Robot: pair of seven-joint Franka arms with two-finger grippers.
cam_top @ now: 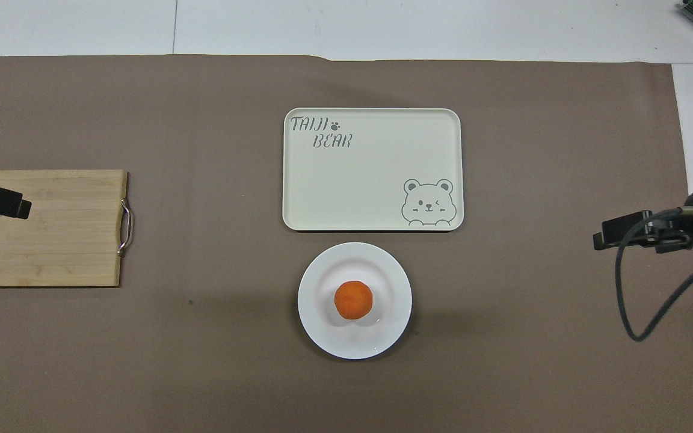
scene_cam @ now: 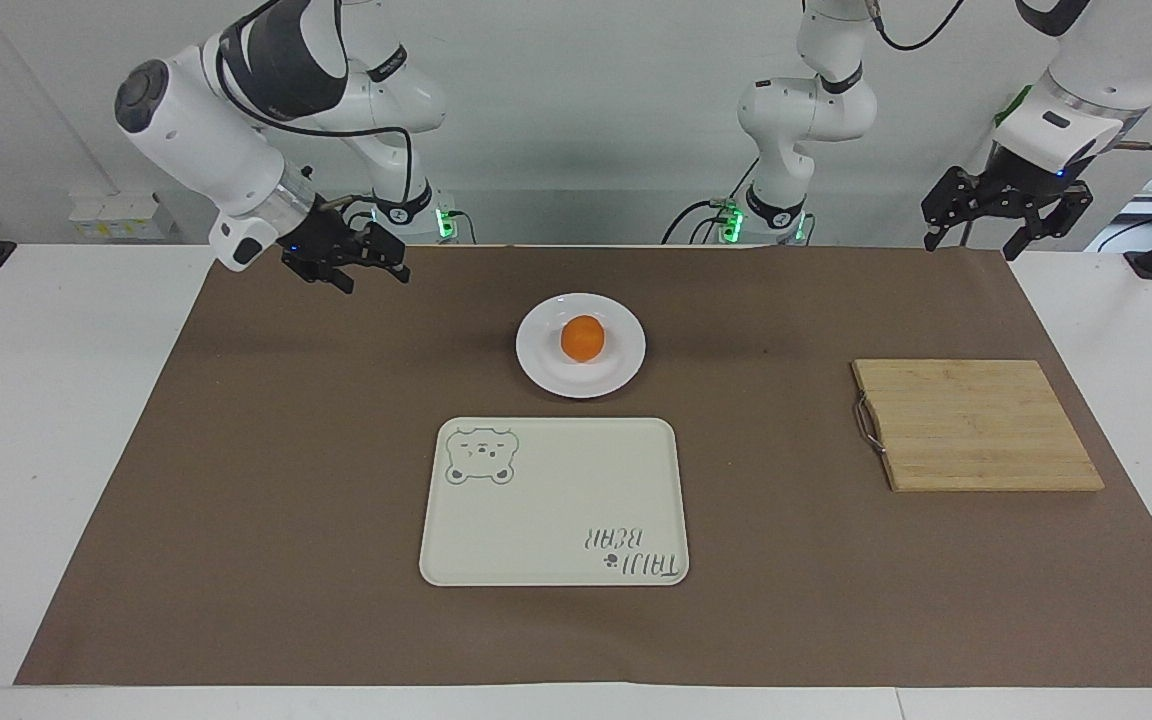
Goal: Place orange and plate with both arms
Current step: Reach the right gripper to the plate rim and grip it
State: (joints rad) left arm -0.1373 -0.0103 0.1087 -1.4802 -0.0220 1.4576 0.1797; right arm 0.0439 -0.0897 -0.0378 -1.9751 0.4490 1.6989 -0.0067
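Two tools concern you: the right tool [scene_cam: 364,268], spread and empty over the brown mat, is nearer the orange [scene_cam: 582,338] on the white plate [scene_cam: 626,365]; the left tool [scene_cam: 1004,218], likewise spread, waits near the cutting board [scene_cam: 976,425].

Plain white wall [scene_cam: 586,120], white table [scene_cam: 56,420]

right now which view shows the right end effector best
The facing view: the whole right end effector shows with its arm, raised over the brown mat toward the right arm's end, apart from the plate. The overhead view catches only its black tip and cable at the edge.
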